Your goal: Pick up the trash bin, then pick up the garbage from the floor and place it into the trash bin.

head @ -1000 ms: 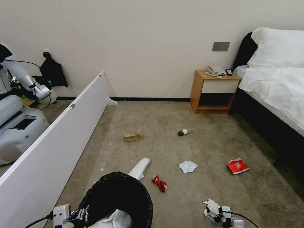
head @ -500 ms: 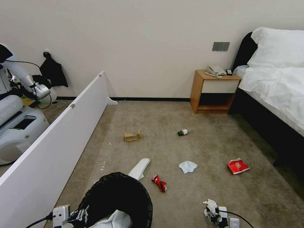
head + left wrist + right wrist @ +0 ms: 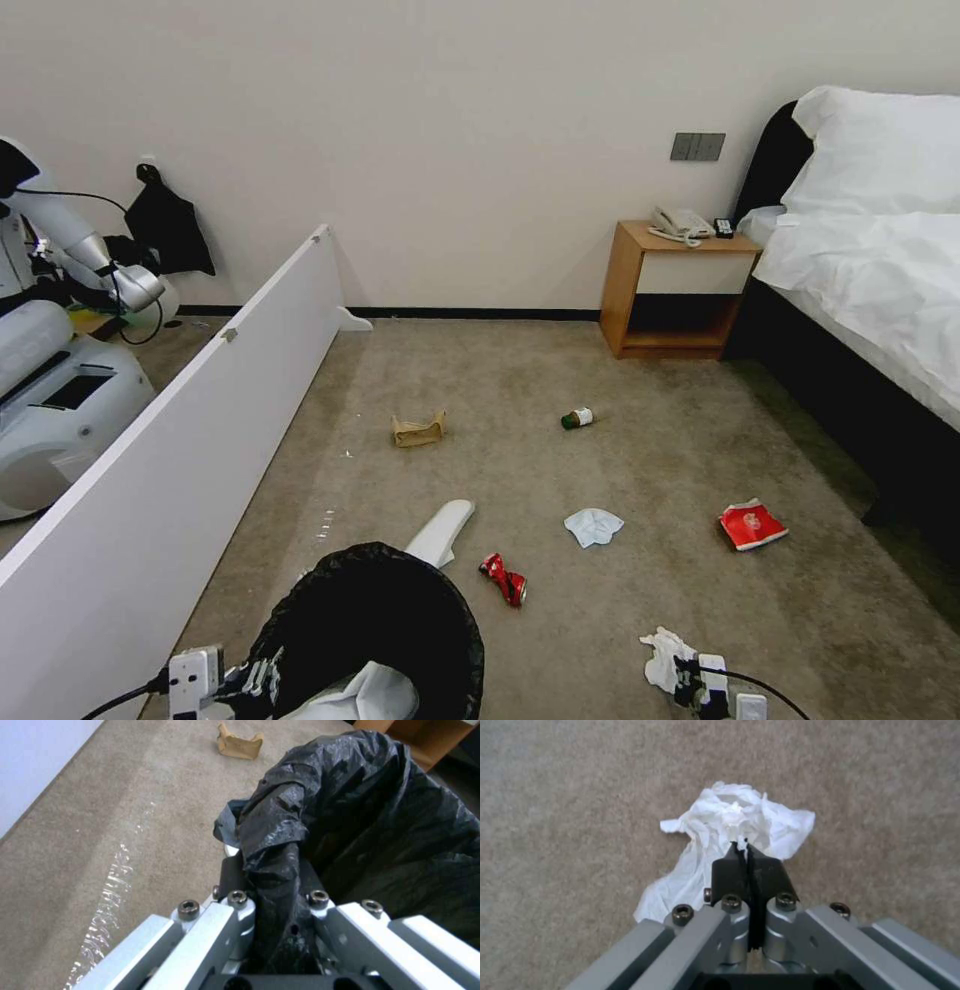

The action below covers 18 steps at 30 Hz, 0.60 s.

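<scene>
My left gripper (image 3: 255, 682) is shut on the rim of the trash bin (image 3: 375, 625), its fingers pinching the black bag (image 3: 280, 870). A white slipper (image 3: 375, 695) lies inside the bin. My right gripper (image 3: 700, 685) is shut, its tips pinched on a crumpled white tissue (image 3: 730, 821) on the carpet (image 3: 662, 652). Other garbage lies on the floor: a second slipper (image 3: 440, 533), a crushed red can (image 3: 503, 579), another tissue (image 3: 593, 526), a red packet (image 3: 751, 525), a torn brown paper bag (image 3: 418, 430) and a green-capped bottle (image 3: 577, 418).
A long white panel (image 3: 190, 430) runs along the left, with another robot (image 3: 60, 330) behind it. A wooden nightstand (image 3: 680, 290) stands at the far wall and a bed (image 3: 870, 270) lines the right side. Open carpet lies between the litter.
My right gripper has shifted slightly at the tissue, and the tissue now looks more stretched out. The left gripper and bin have stayed put. The other robot's arm moved a little.
</scene>
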Motion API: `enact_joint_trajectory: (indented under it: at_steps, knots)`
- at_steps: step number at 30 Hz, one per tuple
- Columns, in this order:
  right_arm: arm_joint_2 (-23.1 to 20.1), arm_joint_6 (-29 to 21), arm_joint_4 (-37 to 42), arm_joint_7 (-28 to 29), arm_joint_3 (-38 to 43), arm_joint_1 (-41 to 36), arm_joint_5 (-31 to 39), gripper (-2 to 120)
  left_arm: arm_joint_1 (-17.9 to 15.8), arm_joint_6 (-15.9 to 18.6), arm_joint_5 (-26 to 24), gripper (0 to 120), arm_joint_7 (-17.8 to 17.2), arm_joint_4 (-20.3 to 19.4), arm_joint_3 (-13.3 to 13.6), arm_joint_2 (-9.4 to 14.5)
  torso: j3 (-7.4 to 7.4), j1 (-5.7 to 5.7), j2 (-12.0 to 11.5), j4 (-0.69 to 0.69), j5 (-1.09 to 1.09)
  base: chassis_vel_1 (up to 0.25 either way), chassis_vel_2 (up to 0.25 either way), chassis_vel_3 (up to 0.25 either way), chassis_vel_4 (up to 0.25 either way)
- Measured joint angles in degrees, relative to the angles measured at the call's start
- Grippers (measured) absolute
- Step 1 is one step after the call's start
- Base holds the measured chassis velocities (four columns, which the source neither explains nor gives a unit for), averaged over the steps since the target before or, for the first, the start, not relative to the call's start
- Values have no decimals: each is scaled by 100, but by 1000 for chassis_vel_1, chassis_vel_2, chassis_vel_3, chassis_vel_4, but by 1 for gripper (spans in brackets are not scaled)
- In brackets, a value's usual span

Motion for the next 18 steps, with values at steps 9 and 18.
enact_joint_trajectory:
  at_steps: [9, 18]
  knots:
    - [-130, 57, 774, -21, 54, -357, 104, 0, 3, 0, -8, 5, 1, -5, 30, 21, 0, 0, 0, -1, 0, 0, 0, 0, 0]
    - [-392, 1011, 2505, -782, -267, -738, 1180, 0, 28, 0, 48, 5, -1, -15, 150, 5, 0, 0, 0, 1, -1, 0, 0, 0, 0]
